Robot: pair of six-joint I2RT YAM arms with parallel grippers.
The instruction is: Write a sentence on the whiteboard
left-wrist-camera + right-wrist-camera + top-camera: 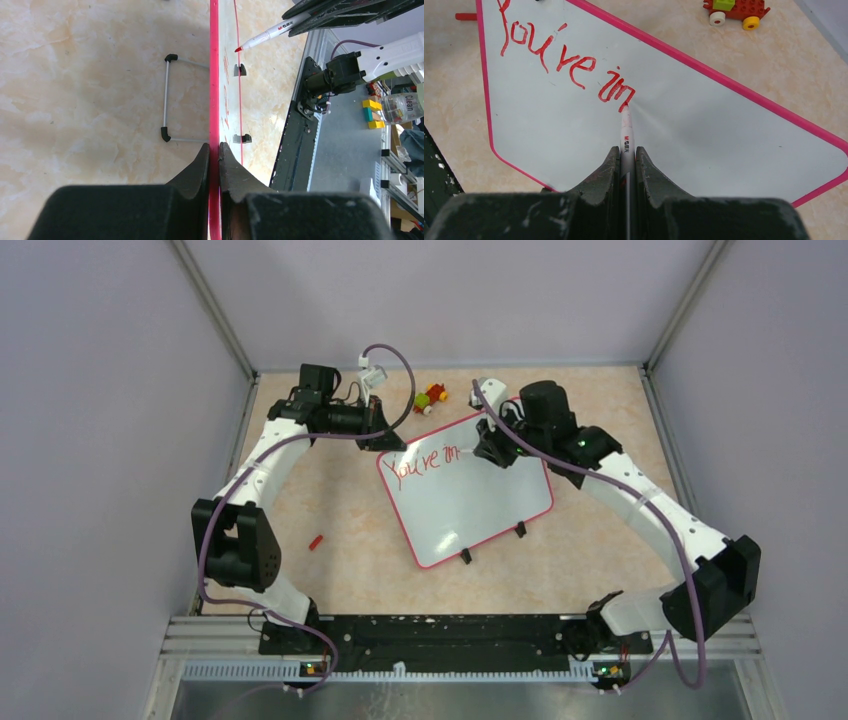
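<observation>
The whiteboard [470, 505], white with a pink-red rim, lies tilted at mid-table. The sentence [425, 464] in red reads "You're im"; in the right wrist view [564, 60] it slants across the board [704, 125]. My right gripper [627, 152] is shut on a white marker [626, 135] whose red tip touches the board at the end of "im". My left gripper [215, 150] is shut on the board's pink rim [214, 75] at its far-left corner [385, 445]. The marker [272, 34] also shows in the left wrist view.
A Lego toy car [431, 397] sits behind the board, also in the right wrist view [736, 10]. A red marker cap [316, 541] lies on the table left of the board. Two black clips [465, 556] are on the board's near edge. A wire stand [166, 100] sticks out behind the board.
</observation>
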